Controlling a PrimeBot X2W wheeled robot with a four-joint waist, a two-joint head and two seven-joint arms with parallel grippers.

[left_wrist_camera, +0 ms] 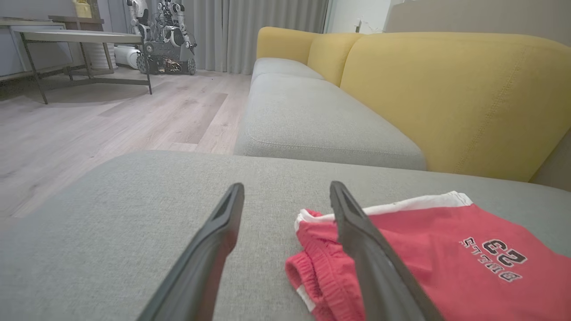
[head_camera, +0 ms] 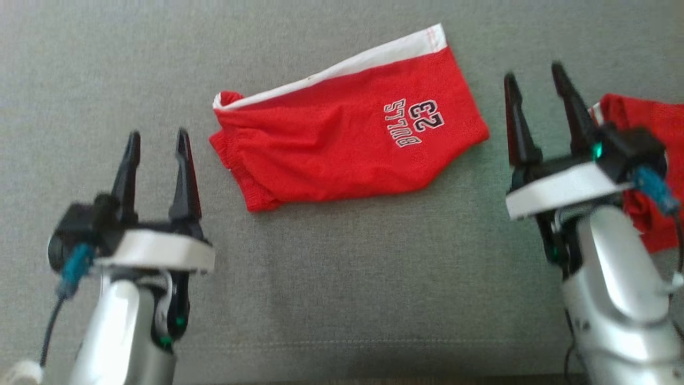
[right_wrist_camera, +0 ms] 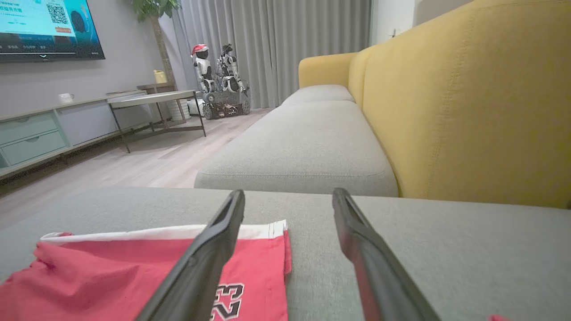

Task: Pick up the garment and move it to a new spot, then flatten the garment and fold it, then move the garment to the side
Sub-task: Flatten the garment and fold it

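We see the garment (head_camera: 347, 136), red shorts with a white band along the far edge and a "BULLS 23" print, lying folded and fairly flat on the grey seat cushion (head_camera: 342, 289), about midway between our two arms; its elastic waistband points to our left and its leg hem to our right.

Our left pincer (head_camera: 158, 135) stands spread and holds nothing; it sits to the left of the waistband and nearer to us, apart from the cloth. From the left wrist, one dark finger (left_wrist_camera: 379, 267) crosses in front of the bunched waistband, and we cannot tell from there whether it touches.

Our right pincer (head_camera: 534, 72) is likewise spread and empty; it sits just right of the leg hem, with a strip of bare cushion between them. Behind its wrist lies a second red cloth (head_camera: 654, 120), partly hidden at the right edge.

Past the cushion runs a yellow backrest (left_wrist_camera: 446, 98); beyond it we see a pale wood floor (left_wrist_camera: 111, 116), a low table (right_wrist_camera: 151, 100), grey curtains (right_wrist_camera: 290, 44), a wall screen (right_wrist_camera: 44, 26) and another robot (right_wrist_camera: 221, 80) parked by the curtains.
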